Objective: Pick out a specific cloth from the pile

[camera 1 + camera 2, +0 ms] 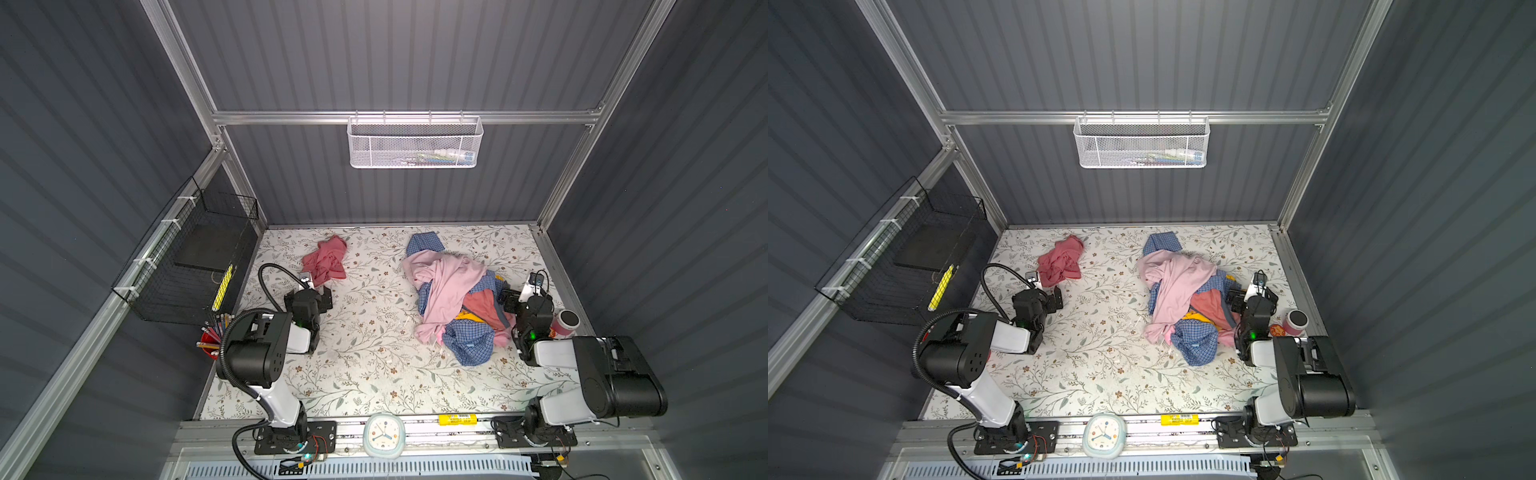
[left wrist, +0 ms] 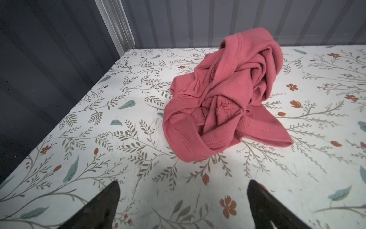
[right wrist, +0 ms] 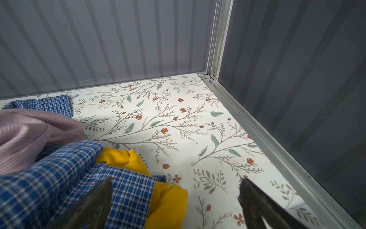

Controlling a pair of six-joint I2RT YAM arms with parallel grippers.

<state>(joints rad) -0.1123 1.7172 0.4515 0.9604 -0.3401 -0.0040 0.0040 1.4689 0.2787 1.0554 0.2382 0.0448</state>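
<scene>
Just beyond the left gripper — jaws spread, empty — the cloth, crumpled, apart.

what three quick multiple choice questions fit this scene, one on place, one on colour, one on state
1. Where is the cloth?
A. under the pile
B. on the table, apart from the pile
C. hanging off the table edge
2. What colour is the checked fabric in the pile?
A. blue and white
B. green
C. black
3. How are the left gripper and right gripper?
A. both open, empty
B. left shut on the cloth
C. both shut
Answers: 1 B, bare table shows between cloth and pile; 2 A, its squares are blue and white; 3 A, each wrist view shows jaws spread wide, gripping nothing.
</scene>
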